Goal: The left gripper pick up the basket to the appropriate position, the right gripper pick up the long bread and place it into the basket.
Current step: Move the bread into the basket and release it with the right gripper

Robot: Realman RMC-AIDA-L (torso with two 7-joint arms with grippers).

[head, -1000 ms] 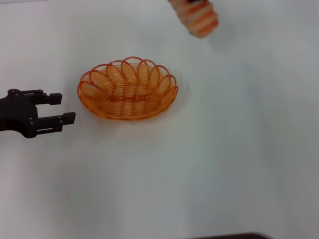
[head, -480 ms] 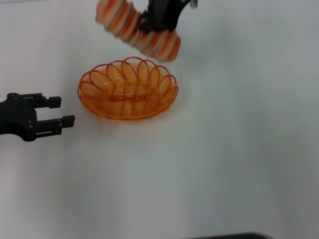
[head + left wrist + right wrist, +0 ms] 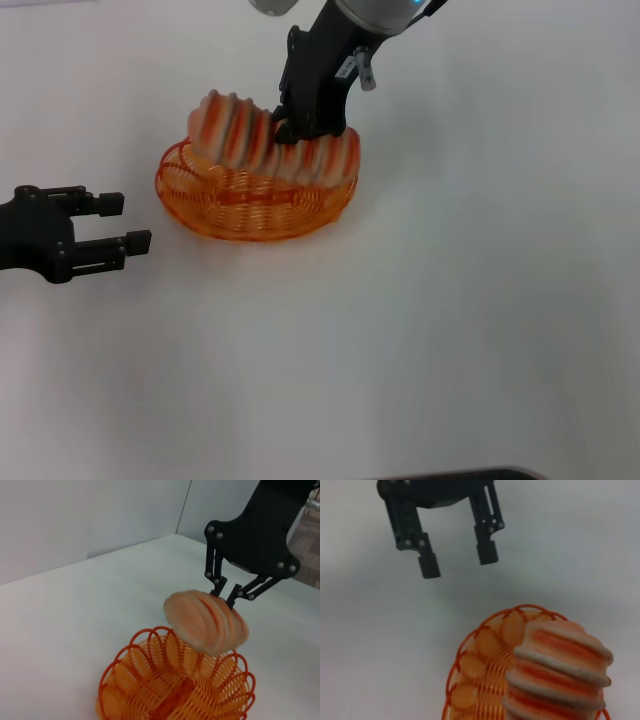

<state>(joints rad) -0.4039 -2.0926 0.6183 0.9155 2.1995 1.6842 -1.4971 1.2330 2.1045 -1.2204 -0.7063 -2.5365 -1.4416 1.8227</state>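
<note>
The orange wire basket (image 3: 215, 205) sits on the white table left of centre. My right gripper (image 3: 300, 133) is shut on the long bread (image 3: 235, 131) and holds it just above the basket, tilted, its left end higher. The bread also shows in the left wrist view (image 3: 207, 622) over the basket (image 3: 150, 690), with the right gripper (image 3: 225, 592) on it, and in the right wrist view (image 3: 560, 672) over the basket (image 3: 480, 670). My left gripper (image 3: 130, 220) is open and empty above the table, left of the basket and apart from it; it also shows in the right wrist view (image 3: 457, 560).
The white table (image 3: 450, 320) spreads to the right and front of the basket. A dark edge (image 3: 460, 474) shows at the bottom of the head view. A grey wall (image 3: 90, 515) stands behind the table in the left wrist view.
My right gripper has come in from the far side with the bread and lowered it to just over the basket. The left gripper and the basket have stayed in place.
</note>
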